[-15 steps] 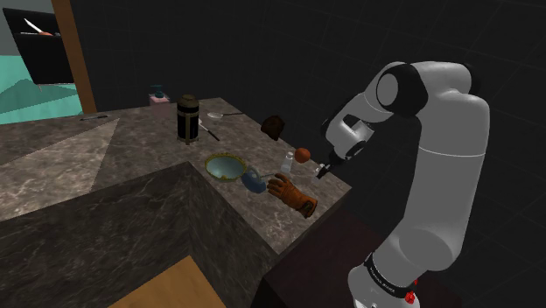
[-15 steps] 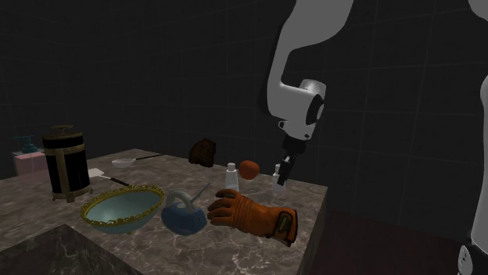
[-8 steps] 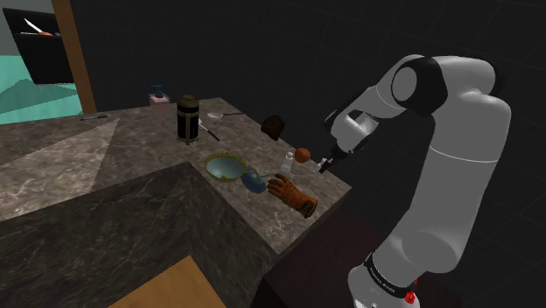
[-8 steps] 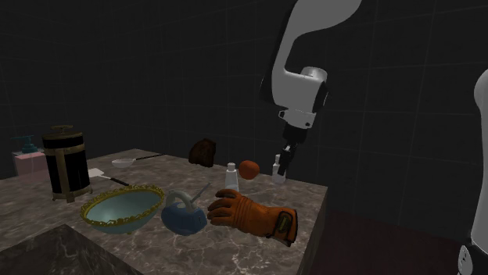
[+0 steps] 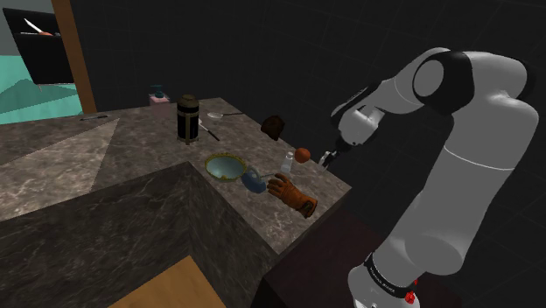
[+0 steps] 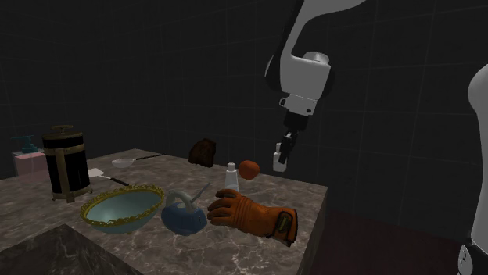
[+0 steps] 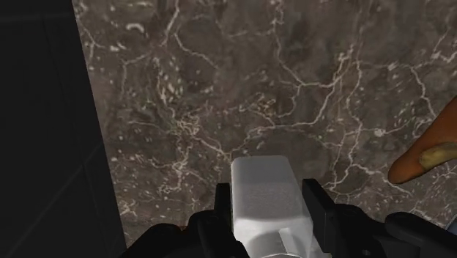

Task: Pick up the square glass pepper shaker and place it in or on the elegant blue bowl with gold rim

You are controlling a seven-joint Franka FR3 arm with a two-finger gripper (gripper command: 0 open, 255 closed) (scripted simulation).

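Observation:
My gripper (image 6: 280, 159) is shut on a small pale square shaker (image 7: 265, 192) and holds it in the air above the marble counter's corner. In the shoulder view the gripper (image 5: 326, 159) hangs just right of an orange-red fruit (image 5: 303, 155). The wrist view has both black fingers (image 7: 313, 196) clasping the shaker's sides over the veined stone. The bowl (image 6: 117, 192), teal-blue inside with a gold rim, sits on the counter well to the second exterior view's left; in the shoulder view the bowl (image 5: 212, 161) lies left of the gripper. A second small clear shaker (image 6: 231, 176) stands beside the fruit (image 6: 249, 169).
Between gripper and bowl lie an orange-brown glove (image 6: 250, 216) and a small blue pitcher (image 6: 184, 215). A dark French press (image 6: 66, 164), a spoon (image 6: 125, 162), a brown lump (image 6: 203, 151) and a pink dispenser (image 6: 27, 160) stand farther back. The counter edge (image 6: 317, 211) drops off below the gripper.
The gripper has risen with the shaker in it, lifting it clear of the counter. The arm's upper links have swung up and back.

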